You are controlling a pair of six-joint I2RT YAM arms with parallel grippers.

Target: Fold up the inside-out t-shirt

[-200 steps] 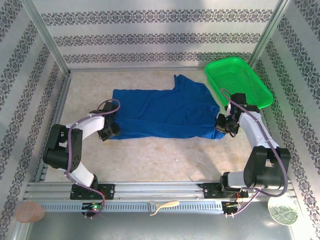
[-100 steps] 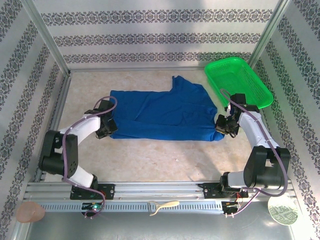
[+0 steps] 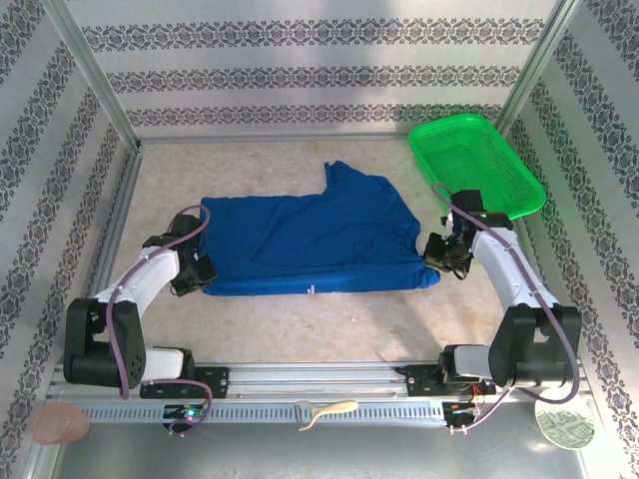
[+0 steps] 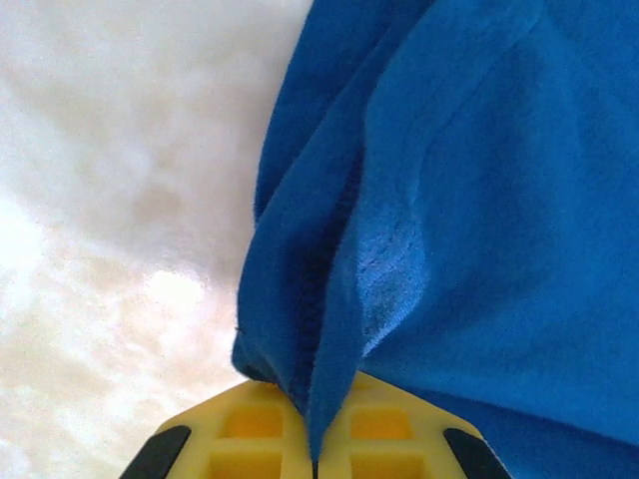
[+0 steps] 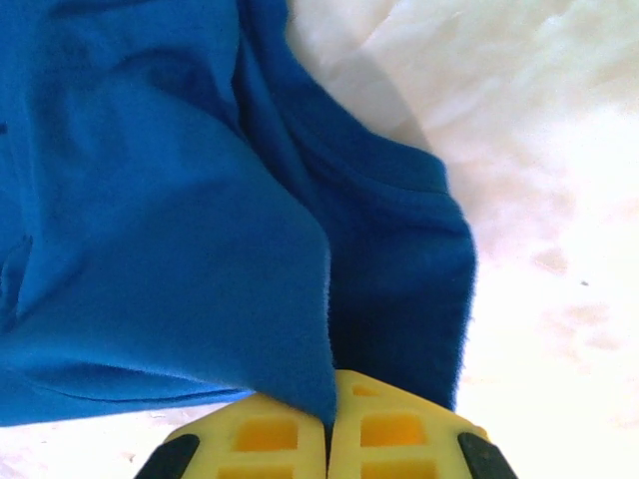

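T-shirt [image 3: 310,239] lies spread on the table [image 3: 329,329], to the left of the green basket [image 3: 477,165]. Its long axis runs away from the basket, and one flap pokes up on the rear edge, on the half nearer the basket.

Left gripper [image 3: 193,275] is at the shirt end farthest from the basket, right gripper [image 3: 440,255] at the end nearest it, just in front of the basket's near-left corner. Both are pinching shirt fabric. On the left wrist cam the yellow pads [image 4: 255,439] are pressed together with a blue fold [image 4: 479,200] running into the seam between them. Same on the right wrist cam: pads [image 5: 394,434] closed on a peak of cloth [image 5: 150,200].

My read: a grip on each end is there to tension the cloth, either to flatten it or to carry the near edge over for a fold. The near hem does look fairly straight between the grippers.

Unclear:
- No print, patch or collar visible, so I can't tell which face is out.
- The flap could be a sleeve or part of the neck.
- Can't tell how many layers each pinch holds.
- Small white speck on the near hem is too small to identify.
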